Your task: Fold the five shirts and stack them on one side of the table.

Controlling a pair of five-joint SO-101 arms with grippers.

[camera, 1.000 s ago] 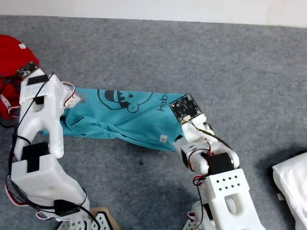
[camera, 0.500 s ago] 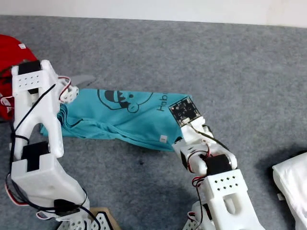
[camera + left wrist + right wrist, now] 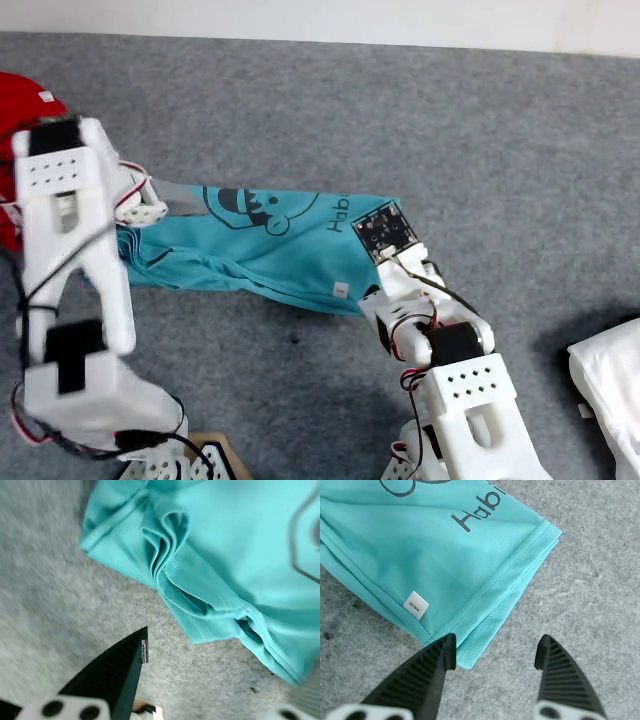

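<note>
**While the teal shirt lies as a long band, both hands are empty over its ends**

Since neither hand has cloth in it, I treat this as the moment to set up the next grip. The teal shirt (image 3: pixel 270 250) lies across the middle left of the high view, on the grey surface (image 3: pixel 450 130), doubled lengthwise. A red shirt (image 3: pixel 20 110) sits at the frame's upper left edge and a white shirt (image 3: pixel 610 385) at the lower right edge.

My right hand (image 3: pixel 496 647) is partly open and holds nothing. It hangs above the hemmed corner at the band's right end, with one finger (image 3: pixel 440 660) over the hem and the other over bare surface. My left hand (image 3: pixel 160 198) is raised above the bunched left end, also parted and empty.

To do this well, I would bring the right hand down so that it closes on every layer at that corner, not just the top one. On the left, the pleats look loose, so I would bite deep past the folds. Both ends should then be lifted together and kept taut.
</note>
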